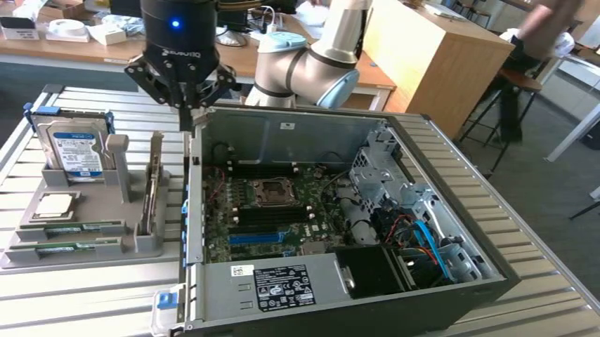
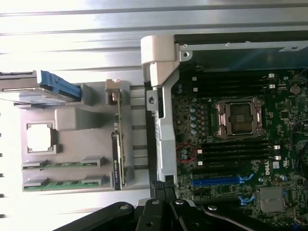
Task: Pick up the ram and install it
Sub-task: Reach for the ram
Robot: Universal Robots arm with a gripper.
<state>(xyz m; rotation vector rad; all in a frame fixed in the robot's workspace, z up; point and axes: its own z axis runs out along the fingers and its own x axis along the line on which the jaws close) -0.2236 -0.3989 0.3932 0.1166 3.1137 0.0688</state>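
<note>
Two green ram sticks [image 1: 80, 227] [image 2: 62, 165] stand on edge in the near slots of a grey holder [image 1: 140, 242] [image 2: 77, 120], left of the open computer case [image 1: 375, 133] in the exterior view. My gripper [image 1: 191, 112] [image 2: 163, 190] hangs shut and empty above the case's rear left corner, well behind the sticks. Inside the case the motherboard [image 1: 281, 217] [image 2: 240, 173] shows dark, empty memory slots [image 1: 272, 212] [image 2: 236, 149] beside the open processor socket [image 1: 269, 187] [image 2: 239, 117].
The holder also carries a blue-labelled hard drive [image 1: 75, 151] [image 2: 57, 86], a silver processor chip [image 1: 55, 205] [image 2: 41, 137] and an upright card [image 1: 150, 189] [image 2: 119, 144]. A person [image 1: 544, 35] stands at the exterior view's far right, by a wooden cabinet [image 1: 422, 49].
</note>
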